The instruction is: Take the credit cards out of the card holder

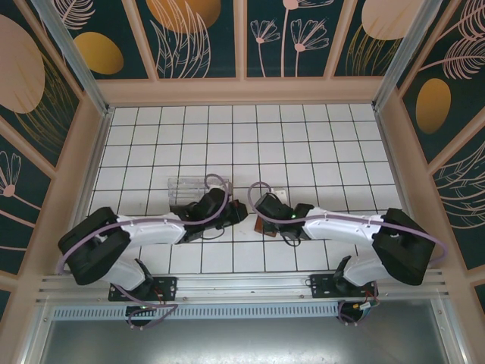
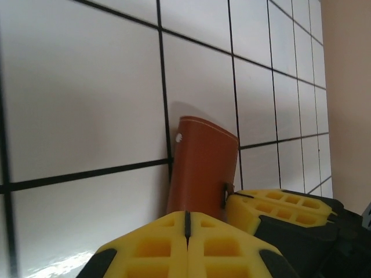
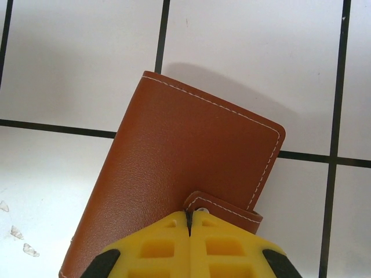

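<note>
1. The card holder [image 3: 179, 174] lies folded shut on the white tiled table [image 3: 69, 58], between the two arms. Its clasp tab [image 3: 232, 209] is wrapped over one edge.
2. The right claw [image 3: 190, 217] has its yellow fingers pressed fully together right at that tab. I cannot tell whether it actually pinches the tab.
3. The left claw [image 2: 186, 217] is also fully closed, in the air to the left of the holder. It has no hold on it.
4. To do this step well, I judge one claw should pin the cover while the other peels the tab off its snap, slowly, so the holder neither slides nor lifts.
5. No brand, label or writing is readable on the leather.
</note>
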### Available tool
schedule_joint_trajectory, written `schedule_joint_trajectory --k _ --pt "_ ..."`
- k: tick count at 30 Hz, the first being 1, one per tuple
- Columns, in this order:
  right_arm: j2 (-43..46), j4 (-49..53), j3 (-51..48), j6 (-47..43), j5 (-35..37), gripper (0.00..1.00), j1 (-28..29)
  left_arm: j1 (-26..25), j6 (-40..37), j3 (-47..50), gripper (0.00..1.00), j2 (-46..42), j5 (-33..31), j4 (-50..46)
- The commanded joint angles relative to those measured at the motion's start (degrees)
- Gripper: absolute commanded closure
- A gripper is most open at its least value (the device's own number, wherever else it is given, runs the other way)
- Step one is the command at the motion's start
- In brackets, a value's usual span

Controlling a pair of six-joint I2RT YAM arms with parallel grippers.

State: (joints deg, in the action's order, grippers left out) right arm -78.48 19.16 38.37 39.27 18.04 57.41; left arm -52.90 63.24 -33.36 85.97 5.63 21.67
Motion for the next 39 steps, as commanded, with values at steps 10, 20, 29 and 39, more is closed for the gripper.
schedule_joint_trajectory --k 10,20,29,39 --pt "3.49 -6.59 -4.06 -0.51 -3.49 1.00 -1.90 -1.28 2.10 -7.53 1.00 11.88 8.00 4.13" --pt "3.81 -6.81 -4.36 -0.22 -3.76 1.00 -2.21 -1.59 3.15 -11.71 1.00 19.50 6.69 -4.56" --pt "12.01 -1.50 -7.01 1.64 -1.63 1.00 -4.25 -1.54 4.34 -11.72 1.00 19.42 2.48 -10.25" --pt "21.66 1.18 -12.44 3.49 -4.10 1.00 -8.54 -1.59 3.42 -13.00 1.00 18.74 1.58 -10.36"
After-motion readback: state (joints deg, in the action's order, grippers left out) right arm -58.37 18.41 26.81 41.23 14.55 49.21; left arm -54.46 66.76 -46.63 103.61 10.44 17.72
